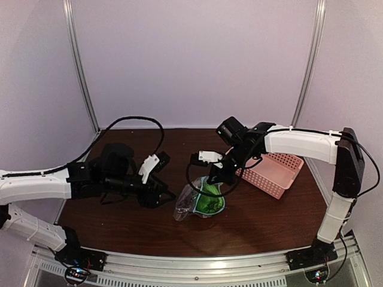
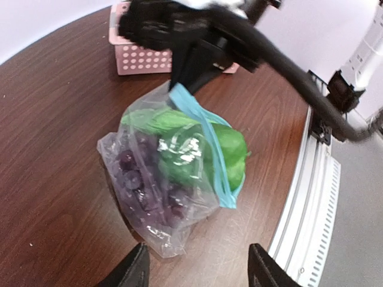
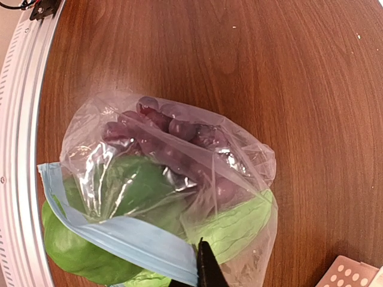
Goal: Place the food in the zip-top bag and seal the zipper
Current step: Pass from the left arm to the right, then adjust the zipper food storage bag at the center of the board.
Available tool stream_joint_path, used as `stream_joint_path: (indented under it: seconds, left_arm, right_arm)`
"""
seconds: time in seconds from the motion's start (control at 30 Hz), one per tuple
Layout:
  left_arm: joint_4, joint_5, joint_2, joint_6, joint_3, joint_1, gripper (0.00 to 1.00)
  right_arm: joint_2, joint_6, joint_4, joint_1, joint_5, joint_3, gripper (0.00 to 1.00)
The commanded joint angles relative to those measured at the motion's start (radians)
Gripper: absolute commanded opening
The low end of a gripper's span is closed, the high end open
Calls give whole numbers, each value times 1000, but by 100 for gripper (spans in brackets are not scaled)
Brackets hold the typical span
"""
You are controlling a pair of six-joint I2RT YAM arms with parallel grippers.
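Hovering at the left, the left gripper (image 2: 200,272) holds its fingers apart and empty near the zip-top bag (image 2: 149,179), which lies on the table (image 2: 54,119) between the arms. It looks soft, crinkly and probably slippery, with grapes (image 2: 134,179) inside and the green vegetable (image 2: 230,152) bulging past the mouth. Further right, the right gripper (image 3: 203,269) is pinched shut on the teal zipper (image 2: 209,149), likely the firmest handhold; the pink basket (image 1: 272,173) sits behind it, apart from the bag.

Top external: high, behind arm bases, faces forward-down; whole table (image 1: 269,224) in frame, far off. Left wrist: low, near, oblique across table; zip-top bag (image 2: 173,179) centre, pink basket (image 2: 140,60) at 12 o'clock, rail (image 2: 311,203) at 3. Right wrist: very near, steep down on bag, rail at 9. All three share bag, basket.
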Motion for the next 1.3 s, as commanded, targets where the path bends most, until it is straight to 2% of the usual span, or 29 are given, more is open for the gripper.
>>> stream_joint_path:
  seconds: [0.0,0.1,0.13,0.3,0.4,0.5,0.6,0.77,0.97,1.13,1.27]
  left_arm:
    - [108,-214,-51,83,-111,-134,55]
    - [193,-240,-8,70,-135,-214,42]
    - [211,-294,18,66,-129,-241,38]
    - [233,-419,160,39,-58,-272,31]
    - [280,-442,219,72,-30,-299,32]
    - [244,-548,286,96,41,-328,41]
    - [241,-587,329,127,77,-342,40]
    - [219,-608,372,168,114,-344,36]
    - [217,-567,376,244,112,-365,43]
    - [278,-512,347,334,48,-371,44]
    - [269,-544,354,381,37,-371,44]
  right_arm:
    - [-3,14,5,-9,4,11,0]
    - [13,29,0,-12,-6,20,0]
    - [17,34,-3,-14,-12,24,0]
    - [22,49,-10,-20,-25,34,0]
    - [20,56,-11,-21,-30,34,0]
    - [21,65,-10,-22,-40,35,0]
    - [23,70,-12,-22,-51,37,0]
    - [31,77,-22,-26,-66,44,0]
    - [38,86,-25,-33,-78,50,0]
    - [43,89,-28,-38,-88,54,0]
    - [47,93,-30,-38,-94,55,0]
